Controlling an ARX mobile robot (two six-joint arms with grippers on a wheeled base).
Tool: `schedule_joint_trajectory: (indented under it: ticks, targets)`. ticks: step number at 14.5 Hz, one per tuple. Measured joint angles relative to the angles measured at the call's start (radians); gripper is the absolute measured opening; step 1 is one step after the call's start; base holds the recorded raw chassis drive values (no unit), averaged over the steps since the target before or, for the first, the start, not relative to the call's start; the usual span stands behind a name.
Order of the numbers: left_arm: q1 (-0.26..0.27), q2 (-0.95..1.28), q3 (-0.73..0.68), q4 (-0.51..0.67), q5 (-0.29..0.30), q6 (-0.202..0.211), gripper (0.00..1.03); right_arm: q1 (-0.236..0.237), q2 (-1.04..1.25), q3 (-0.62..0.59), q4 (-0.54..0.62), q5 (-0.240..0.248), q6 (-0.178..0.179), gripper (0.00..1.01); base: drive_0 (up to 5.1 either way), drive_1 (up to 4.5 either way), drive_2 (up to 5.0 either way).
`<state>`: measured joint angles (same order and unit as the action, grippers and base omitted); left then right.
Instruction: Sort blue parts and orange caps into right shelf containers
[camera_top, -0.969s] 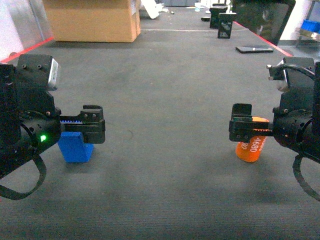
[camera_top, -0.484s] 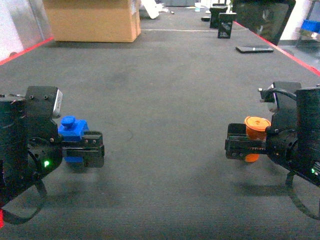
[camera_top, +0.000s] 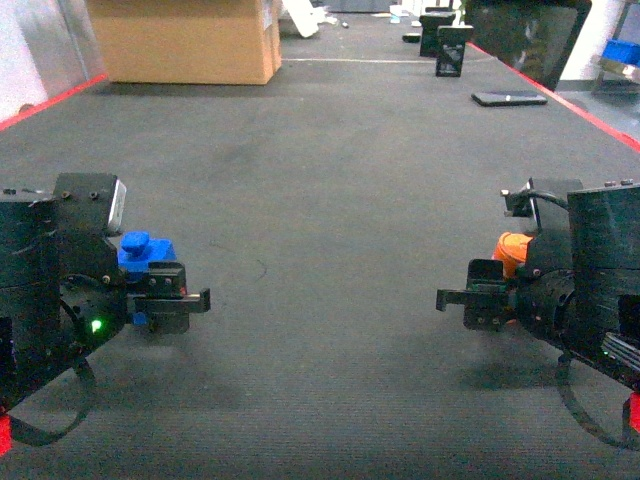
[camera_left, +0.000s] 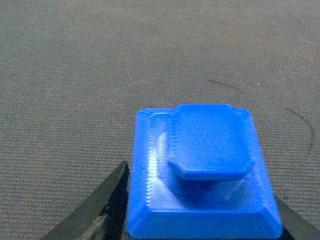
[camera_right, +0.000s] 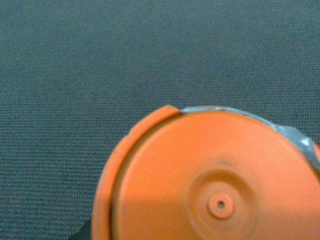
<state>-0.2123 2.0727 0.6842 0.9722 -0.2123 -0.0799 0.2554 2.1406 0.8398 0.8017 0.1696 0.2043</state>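
At the far left of the head view, the left gripper (camera_top: 178, 300) was seen low over the dark mat (camera_top: 330, 200), closing on a blue part (camera_top: 145, 252). In the left wrist view the blue part (camera_left: 200, 170) was shown as a stepped block with a raised knob on top, and dark fingers (camera_left: 107, 207) were closing in on its lower sides; it was thus judged about to be clamped by its base so that the knob stayed upward and clear of the jaws. Whether the block was touching the mat could not be told.

Across the open middle of the mat, well apart from the left arm, the right gripper (camera_top: 470, 300) was held at a similar height. An orange cap (camera_top: 512, 250) was partly hidden behind it, and in the right wrist view its round face (camera_right: 210, 185), with a small central dimple, filled the lower part of the frame. The fingers themselves were not shown there, so the grip could only be judged: the cap appeared about to be pinched by its sides, face toward the camera.

Each piece was presumably being taken by its own arm so both could be carried at once. Blue shelf crates were visible only at the far upper right of the head view, so the drop-off was judged not yet reached.
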Motion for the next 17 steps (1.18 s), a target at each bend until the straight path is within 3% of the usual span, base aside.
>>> schedule_joint_trajectory:
  ticks: [2, 5, 8, 10, 12, 14, 15, 16, 17]
  targets:
    - [-0.002, -0.005, 0.000, -0.001, 0.000, -0.003, 0.42, 0.000, -0.010, -0.014, 0.023, 0.003, -0.005, 0.45, 0.0, 0.00, 0.0]
    - [-0.002, -0.093, -0.064, 0.032, -0.016, -0.002, 0.41, -0.002, -0.132, -0.112, 0.075, 0.014, -0.048, 0.45, 0.0, 0.00, 0.0]
    - [0.001, -0.343, -0.198, 0.077, -0.041, -0.002, 0.41, -0.008, -0.382, -0.283, 0.107, 0.012, -0.090, 0.45, 0.0, 0.00, 0.0]
    - [0.006, -0.597, -0.340, 0.024, -0.072, 0.009, 0.41, -0.014, -0.629, -0.444, 0.035, 0.009, -0.094, 0.44, 0.0, 0.00, 0.0]
    - [0.036, -0.892, -0.462, -0.137, -0.101, 0.015, 0.41, -0.013, -0.964, -0.586, -0.121, 0.018, -0.077, 0.44, 0.0, 0.00, 0.0]
    - [0.075, -1.208, -0.498, -0.307, -0.124, -0.003, 0.41, 0.018, -1.262, -0.652, -0.265, 0.079, -0.055, 0.44, 0.0, 0.00, 0.0]
    - [0.054, -1.311, -0.497, -0.354, -0.128, -0.005, 0.41, 0.047, -1.368, -0.656, -0.313, 0.124, -0.050, 0.44, 0.0, 0.00, 0.0]
    - [0.008, -1.357, -0.495, -0.365, -0.132, -0.005, 0.41, 0.084, -1.407, -0.654, -0.287, 0.195, -0.060, 0.44, 0.0, 0.00, 0.0]
    - [-0.001, -1.351, -0.489, -0.367, -0.127, -0.004, 0.41, 0.085, -1.408, -0.649, -0.290, 0.198, -0.068, 0.44, 0.0, 0.00, 0.0]
